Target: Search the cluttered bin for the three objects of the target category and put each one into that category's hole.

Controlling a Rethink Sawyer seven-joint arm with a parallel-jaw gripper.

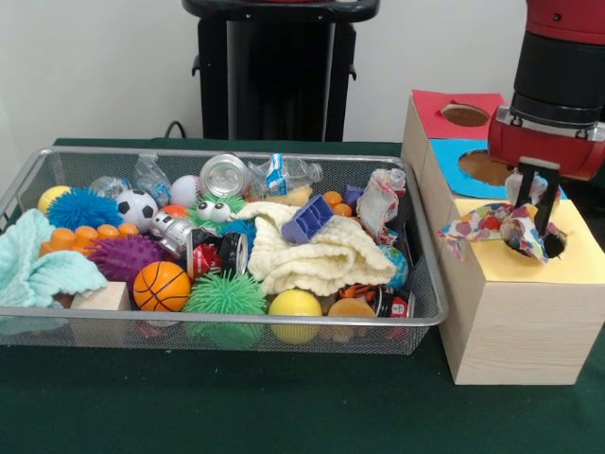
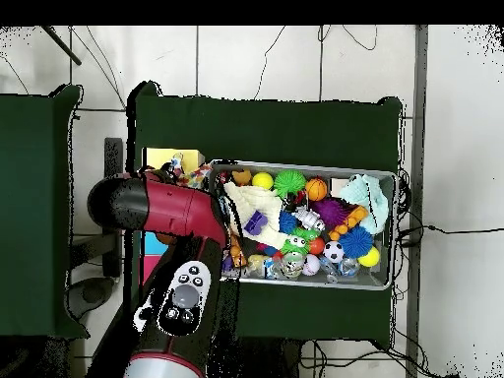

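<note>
Over the yellow hole at the box's near end, your gripper pinches the spotted cloth draped across the hole's rim, so push it straight down before you let the fingers part.

The arm covers 2 box holes overhead; gripper tips (behind the spotted cloth) stay hidden.

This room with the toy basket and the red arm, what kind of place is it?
Probably a robotics lab set up for a sorting test. A red robot arm pushes a dotted cloth into a hole of a wooden box, beside a wire basket of toys; cables trail across the tiled floor.
</note>
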